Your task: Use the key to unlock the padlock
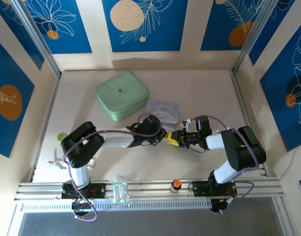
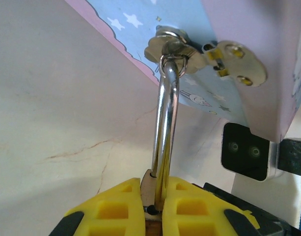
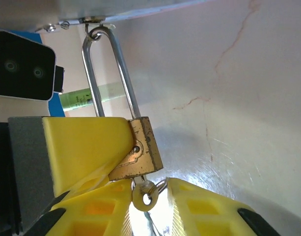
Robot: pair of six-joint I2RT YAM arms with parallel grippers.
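Padlock [image 3: 144, 147] is hanging at centre frame from the hasp [image 2: 229, 56] of a pale blue tin [image 1: 162, 110], its brass body being clamped by the fingers of the left gripper [image 2: 154, 191]. The key [image 3: 144, 195] is sitting in its underside, lower centre, between the narrowly parted fingers of the right gripper [image 3: 148, 200].

Mint-green case [image 1: 122, 94] near pale blue tin [image 1: 163, 110]

Brass padlock [image 3: 143, 147]; silvery key [image 3: 144, 194] inserted in base.
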